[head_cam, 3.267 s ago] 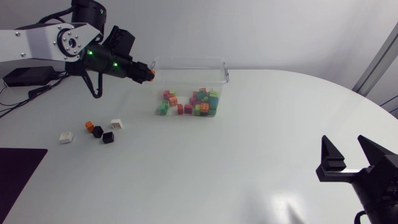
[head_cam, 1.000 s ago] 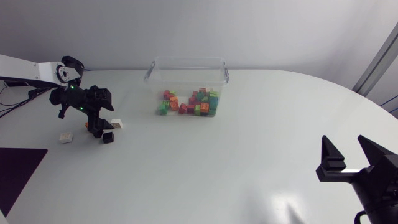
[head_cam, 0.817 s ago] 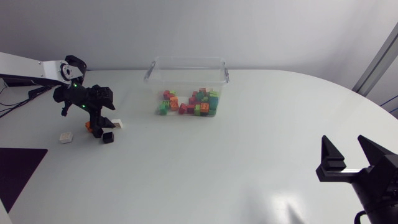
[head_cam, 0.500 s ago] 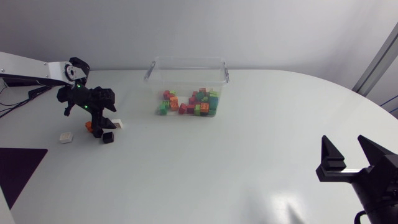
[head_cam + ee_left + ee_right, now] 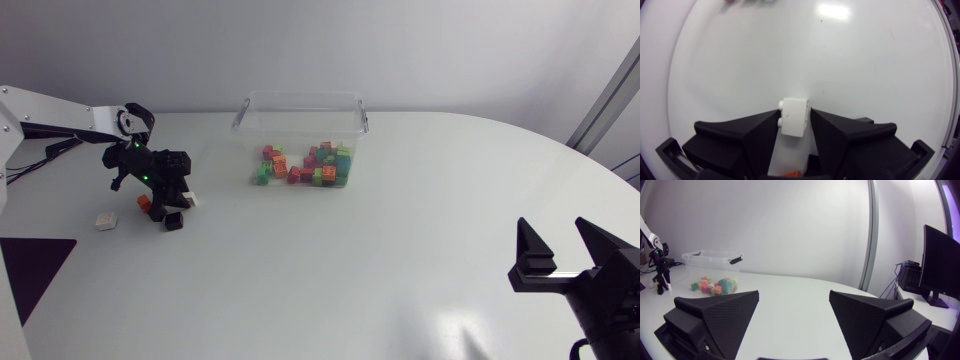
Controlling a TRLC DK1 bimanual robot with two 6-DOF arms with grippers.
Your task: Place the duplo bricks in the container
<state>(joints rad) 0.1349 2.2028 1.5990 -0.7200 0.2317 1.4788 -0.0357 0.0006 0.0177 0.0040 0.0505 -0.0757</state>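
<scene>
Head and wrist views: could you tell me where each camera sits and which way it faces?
Head view: fixed above the table, looking down; left arm and right gripper show.
Left wrist view: on the left arm, looking down; left gripper shut on a white brick.
Right wrist view: on its arm, looking across the table; open right gripper shows.
Shared: head and right wrist views both show the container.

Pale glossy table (image 5: 400, 260), rounded far edge.
Clear container (image 5: 300, 105) stands at far middle. Loose on the table to its left: orange brick (image 5: 144, 203), black brick (image 5: 173, 221), white brick (image 5: 188, 200) pinched between the left gripper (image 5: 794, 125) fingers, second white brick (image 5: 106, 220) farther out, apart from the rest.
</scene>
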